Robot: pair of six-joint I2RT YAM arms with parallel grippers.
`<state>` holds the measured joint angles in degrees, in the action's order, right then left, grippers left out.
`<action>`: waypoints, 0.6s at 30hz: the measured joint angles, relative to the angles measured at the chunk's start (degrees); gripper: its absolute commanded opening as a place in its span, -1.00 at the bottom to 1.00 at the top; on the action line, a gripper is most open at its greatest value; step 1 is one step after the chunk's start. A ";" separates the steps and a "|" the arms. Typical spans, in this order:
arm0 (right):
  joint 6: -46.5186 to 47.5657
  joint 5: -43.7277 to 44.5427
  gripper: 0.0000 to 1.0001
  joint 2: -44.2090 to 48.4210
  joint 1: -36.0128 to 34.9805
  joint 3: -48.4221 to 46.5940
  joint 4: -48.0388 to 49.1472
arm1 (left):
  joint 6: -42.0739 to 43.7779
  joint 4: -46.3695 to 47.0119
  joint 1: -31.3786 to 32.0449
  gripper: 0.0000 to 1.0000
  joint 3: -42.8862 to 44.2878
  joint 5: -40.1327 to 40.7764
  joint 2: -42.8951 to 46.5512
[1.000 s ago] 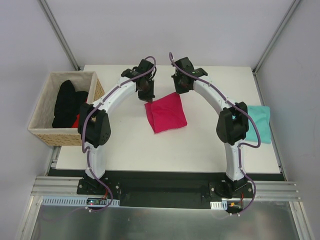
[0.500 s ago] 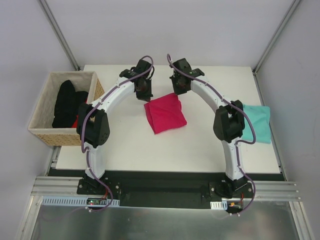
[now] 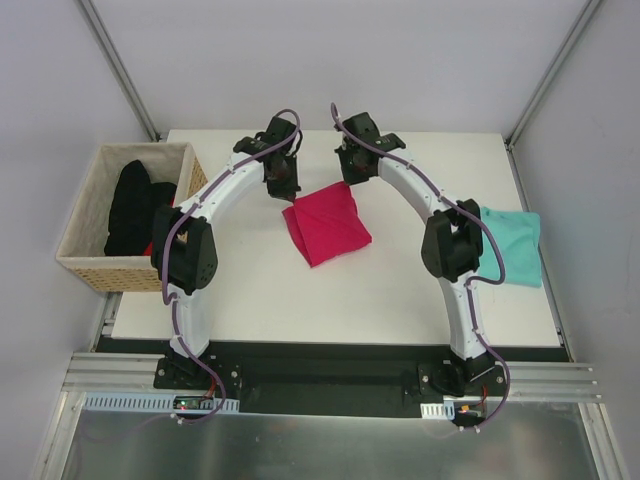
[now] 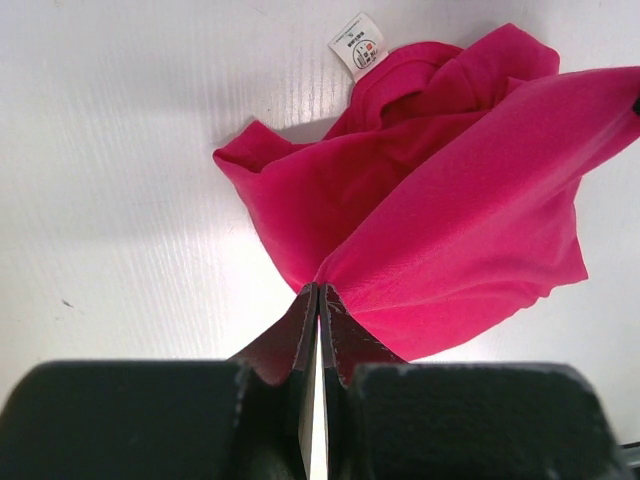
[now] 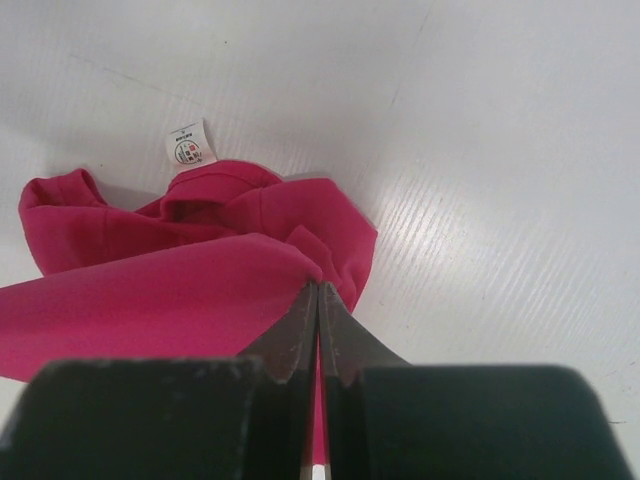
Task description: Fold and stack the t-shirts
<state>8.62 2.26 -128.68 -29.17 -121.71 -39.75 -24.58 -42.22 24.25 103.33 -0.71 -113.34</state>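
The magenta-pink t-shirt (image 3: 327, 224) lies bunched in the middle of the table, its far edge lifted. My left gripper (image 3: 284, 190) is shut on that edge's left corner. In the left wrist view, the left gripper (image 4: 319, 288) pinches the pink t-shirt (image 4: 450, 230), with the white neck label (image 4: 358, 45) beyond. My right gripper (image 3: 352, 180) is shut on the right corner. In the right wrist view, the right gripper (image 5: 318, 285) holds the pink cloth (image 5: 150, 290) near the label (image 5: 190, 145). The teal t-shirt (image 3: 515, 245) lies folded at the table's right edge, partly behind the right arm.
A wicker basket (image 3: 120, 272) stands off the table's left edge with a black garment (image 3: 130, 205) and something red in it. Metal frame posts rise at the far corners. White table surface lies in front of the pink shirt.
Both grippers have moved a little toward the far side and left, keeping hold of the pink shirt's corners. The shirt has shifted slightly with them.
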 measured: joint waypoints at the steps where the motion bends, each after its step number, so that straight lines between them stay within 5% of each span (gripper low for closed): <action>1: 0.00 -0.17 -0.98 -0.22 0.00 0.00 0.04 | 0.00 0.00 0.00 -1.00 0.00 -0.02 0.00; 5: 0.00 -0.94 -0.98 -0.79 0.04 0.48 0.04 | -0.04 -0.02 0.00 -1.00 0.00 0.00 0.00; 8: -0.11 -1.27 -0.64 -1.09 0.11 0.66 0.04 | -0.15 0.00 -0.11 -1.00 -0.11 0.00 0.00; 9: -0.22 -1.40 -0.42 -1.25 0.15 0.66 0.02 | -0.20 0.00 -0.24 -0.89 -0.15 -0.02 0.00; 11: -0.44 -1.46 -0.34 -1.40 0.20 0.66 -0.04 | -0.24 -0.09 -0.42 -0.56 -0.24 0.00 0.00; 14: -0.46 -1.46 -0.09 -1.49 0.37 0.66 -0.09 | -0.57 -0.02 -0.87 -0.39 -0.42 0.00 0.00; 15: -0.59 -1.46 -0.06 -1.49 0.46 0.66 -0.09 | -0.74 -0.04 -1.09 -0.16 -0.50 0.00 0.00; 18: -0.52 -1.44 0.00 -1.49 0.59 0.66 -0.09 | -1.14 -0.09 -1.16 -0.16 -0.98 0.04 0.00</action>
<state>8.10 0.82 -130.17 -28.58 -121.05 -39.83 -25.71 -42.30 23.09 102.35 -0.67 -113.34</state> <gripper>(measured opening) 0.467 0.410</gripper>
